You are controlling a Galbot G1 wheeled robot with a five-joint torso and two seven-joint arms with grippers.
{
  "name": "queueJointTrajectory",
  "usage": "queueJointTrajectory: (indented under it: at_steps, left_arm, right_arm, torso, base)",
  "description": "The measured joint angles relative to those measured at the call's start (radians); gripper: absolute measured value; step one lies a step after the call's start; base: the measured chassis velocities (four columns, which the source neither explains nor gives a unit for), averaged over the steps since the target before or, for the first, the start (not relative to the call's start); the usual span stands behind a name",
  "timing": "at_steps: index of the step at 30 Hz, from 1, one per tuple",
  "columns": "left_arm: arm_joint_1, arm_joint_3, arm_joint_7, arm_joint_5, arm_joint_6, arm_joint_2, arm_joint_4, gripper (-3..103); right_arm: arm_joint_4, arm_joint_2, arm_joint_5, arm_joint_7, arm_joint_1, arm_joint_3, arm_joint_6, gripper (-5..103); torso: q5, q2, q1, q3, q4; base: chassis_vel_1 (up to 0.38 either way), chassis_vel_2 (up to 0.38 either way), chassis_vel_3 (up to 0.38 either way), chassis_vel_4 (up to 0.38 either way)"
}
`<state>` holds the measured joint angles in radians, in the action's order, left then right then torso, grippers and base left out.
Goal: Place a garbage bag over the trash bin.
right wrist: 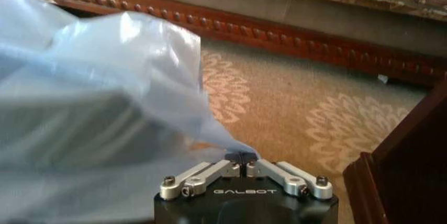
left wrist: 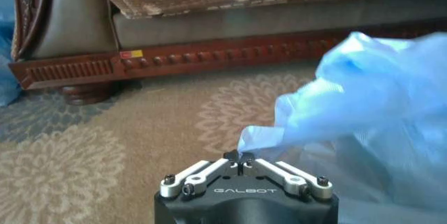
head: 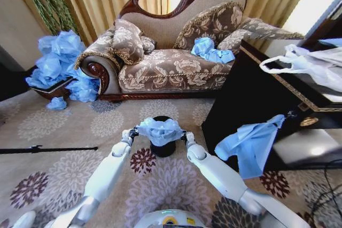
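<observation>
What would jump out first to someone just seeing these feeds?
The light-blue garbage bag stretched between the left gripper and right gripper, draped over the black trash bin on the flowered carpet. Behind it stands an ornate sofa, with a heap of blue bags at its left end.
</observation>
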<state>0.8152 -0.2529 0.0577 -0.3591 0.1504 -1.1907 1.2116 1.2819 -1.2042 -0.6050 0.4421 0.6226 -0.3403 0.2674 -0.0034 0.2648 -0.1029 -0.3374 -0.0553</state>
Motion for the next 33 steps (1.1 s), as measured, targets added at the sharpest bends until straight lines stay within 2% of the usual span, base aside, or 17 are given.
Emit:
queueJointTrajectory:
  at_steps: [4,12,19,22,30,33]
  left_arm:
    - [0.065,-0.009,0.002,-0.001,0.004,0.004,0.057,0]
    - [0.117,-0.025,0.004,-0.006,0.008,0.025,0.117,0]
    - [0.081,-0.017,-0.002,-0.004,0.006,0.017,0.079,0]
    - [0.033,-0.006,-0.004,0.006,0.001,-0.012,0.017,0]
    - [0.024,0.008,-0.019,0.019,-0.011,-0.034,-0.041,0]
    - [0.049,-0.002,-0.018,0.026,-0.011,-0.028,-0.022,0]
  right_arm:
    - [0.028,0.014,0.000,0.002,0.032,-0.001,0.001,0]
    - [0.039,0.025,-0.001,-0.004,0.034,0.007,0.001,0]
    - [-0.027,-0.003,0.006,-0.052,-0.002,0.017,-0.018,0]
    - [-0.077,-0.026,0.026,-0.081,-0.003,0.023,-0.036,0]
    - [-0.075,-0.028,0.035,-0.087,0.024,0.028,-0.040,0]
    - [-0.064,-0.024,0.033,-0.085,0.028,0.030,-0.040,0]
  torso:
    - [-0.0003,0.000,0.000,0.000,0.0001]
    - [0.0000,0.000,0.000,0.000,0.0002]
    - [-0.0002,0.000,0.000,0.000,0.0002]
    - [-0.0001,0.000,0.000,0.000,-0.0002]
    - [-0.0002,0.000,0.000,0.000,-0.0001]
    - [-0.0003,0.000,0.000,0.000,0.0000]
  base:
    - [0.000,0.000,0.000,0.000]
    - [0.000,0.000,0.000,0.000]
    - [0.000,0.000,0.000,0.000]
    - [0.000,0.000,0.000,0.000]
    - [0.000,0.000,0.000,0.000]
    - [0.000,0.000,0.000,0.000]
